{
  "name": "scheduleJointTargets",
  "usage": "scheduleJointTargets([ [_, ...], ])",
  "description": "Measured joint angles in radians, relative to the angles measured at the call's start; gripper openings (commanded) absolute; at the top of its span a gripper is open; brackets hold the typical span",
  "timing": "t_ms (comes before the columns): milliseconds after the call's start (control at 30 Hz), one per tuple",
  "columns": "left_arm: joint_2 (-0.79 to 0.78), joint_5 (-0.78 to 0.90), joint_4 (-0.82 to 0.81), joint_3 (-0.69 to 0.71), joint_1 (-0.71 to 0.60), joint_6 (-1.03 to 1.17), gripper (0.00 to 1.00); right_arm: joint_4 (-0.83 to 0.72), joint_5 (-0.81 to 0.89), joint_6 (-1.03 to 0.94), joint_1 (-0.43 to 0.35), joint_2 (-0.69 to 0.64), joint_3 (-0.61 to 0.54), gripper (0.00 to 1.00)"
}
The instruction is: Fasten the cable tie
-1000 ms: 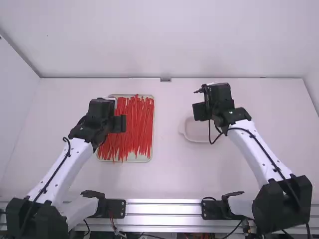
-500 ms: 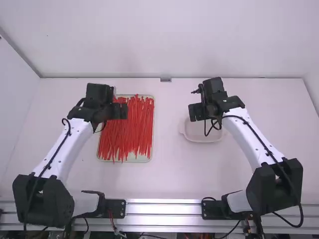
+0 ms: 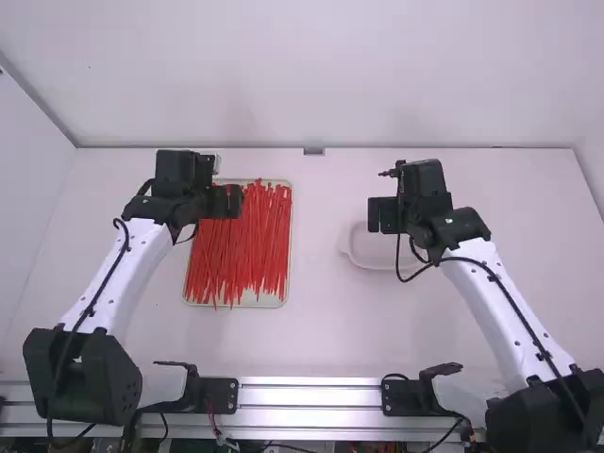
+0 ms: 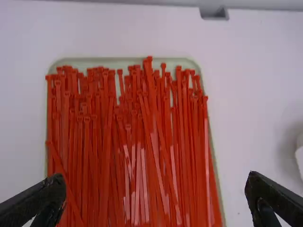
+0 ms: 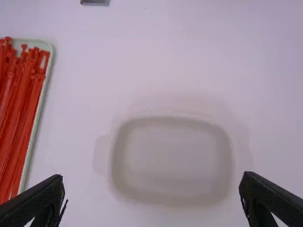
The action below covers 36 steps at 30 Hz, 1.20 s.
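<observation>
**Both grippers spread wide, cable ties lying on the tray**

The red cable ties (image 3: 241, 245) are seen piled lengthwise on a pale green tray (image 3: 274, 302), which is set on the left half of the white table (image 3: 330, 311). The heads of most ties are turned toward the far edge of the table, where a small grey bracket (image 3: 313, 150) is fixed. A few ties are laid crosswise over the rest.

The left gripper (image 3: 225, 203) is held over the far left part of the tray. In the left wrist view, its fingers (image 4: 35, 201) are shown spread wide apart, with the heap of ties (image 4: 132, 142) and the tray rim (image 4: 109, 60) framed between them.

A shallow white dish (image 3: 363, 253) with rounded corners is placed to the right of the tray, well apart from it. The right gripper (image 3: 385, 215) is held above the far side of this dish. In the right wrist view, its fingers (image 5: 38, 198) are likewise shown parted wide, the dish (image 5: 173, 161) being seen between them. The height of either gripper above the table cannot be told.
</observation>
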Motion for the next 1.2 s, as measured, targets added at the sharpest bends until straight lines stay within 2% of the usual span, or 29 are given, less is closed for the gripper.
scheduleJointTargets([
  [167,0.000,0.006,-0.009,0.047,0.000,-0.004,0.99,0.101,-0.061,0.000,0.000,-0.040,-0.084,0.98],
  [367,0.030,-0.002,-0.050,0.135,0.000,-0.005,0.99,0.157,-0.182,-0.050,0.000,-0.043,-0.131,0.98],
  [567,0.145,-0.002,-0.124,0.266,0.000,-0.005,0.99,0.192,-0.220,-0.074,0.000,-0.043,-0.145,0.98],
  [733,0.300,-0.002,-0.206,0.404,0.000,-0.006,0.99,0.182,-0.234,-0.077,0.000,-0.045,-0.146,0.98],
  [933,0.439,-0.013,-0.236,0.483,0.000,-0.021,0.99,0.154,-0.235,-0.063,0.000,-0.063,-0.148,0.98],
  [1000,0.476,-0.019,-0.233,0.496,0.000,-0.029,0.96,0.153,-0.234,-0.058,0.000,-0.069,-0.148,0.98],
  [1100,0.522,-0.020,-0.232,0.506,0.000,-0.032,0.80,0.145,-0.234,-0.055,0.000,-0.077,-0.148,0.98],
  [1167,0.556,-0.021,-0.226,0.506,0.000,-0.037,0.63,0.135,-0.235,-0.053,0.000,-0.083,-0.148,0.98],
  [1200,0.571,-0.021,-0.221,0.506,0.000,-0.034,0.59,0.134,-0.235,-0.050,0.000,-0.087,-0.148,0.98],
])
